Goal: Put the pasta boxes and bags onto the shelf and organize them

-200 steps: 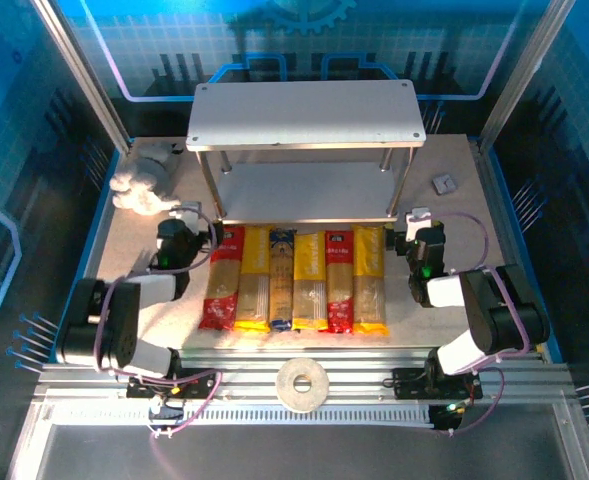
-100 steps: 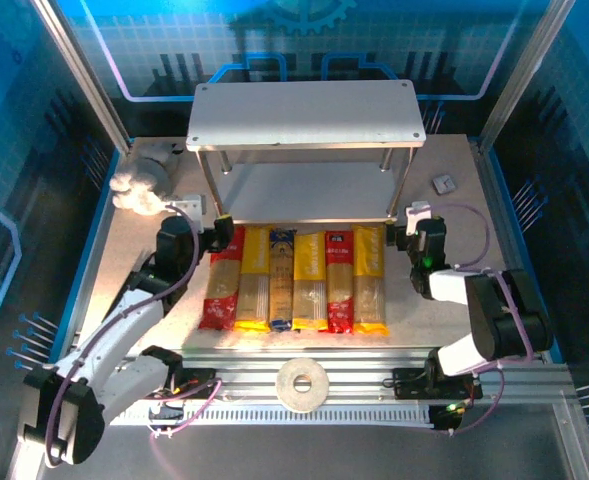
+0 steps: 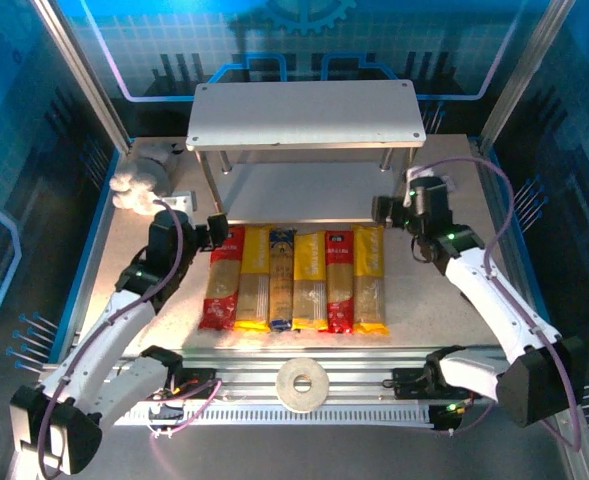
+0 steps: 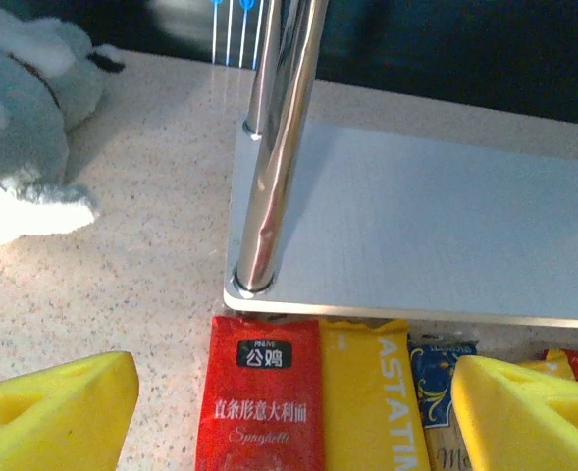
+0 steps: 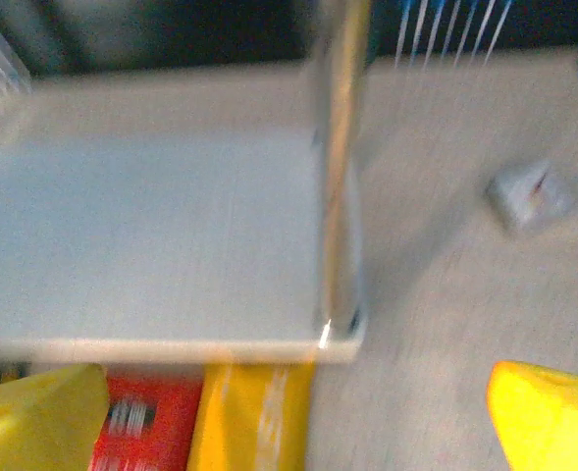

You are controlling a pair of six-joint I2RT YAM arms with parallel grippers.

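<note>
While the six spaghetti packs (image 3: 308, 285) lie side by side on the table (image 3: 429, 325), their far ends just short of the shelf (image 3: 304, 115), both arms reach toward the outer corners of that row. The left gripper (image 3: 217, 228) hovers over the far end of the left red pack (image 3: 221, 280), beside the shelf's front left leg (image 4: 274, 147), its yellow pads (image 4: 53, 412) spread wide and holding nothing. The right gripper (image 3: 382, 210) hangs near the front right leg, about over the far end of the outermost yellow pack (image 3: 371, 280), and appears equally wide and empty (its wrist picture is smeared, so this is a fair reading, not a sharp one). No pack rests on either board where they show, so the task looks barely begun. The packs point lengthwise at the lower board (image 3: 304, 190), which suggests each can be taken by its end and carried straight forward. Working from the outer packs inward would likely keep the arms apart. A plush toy (image 3: 139, 185), a small grey object (image 3: 444, 183) and a beige ring (image 3: 303, 383) sit away from the row.
</note>
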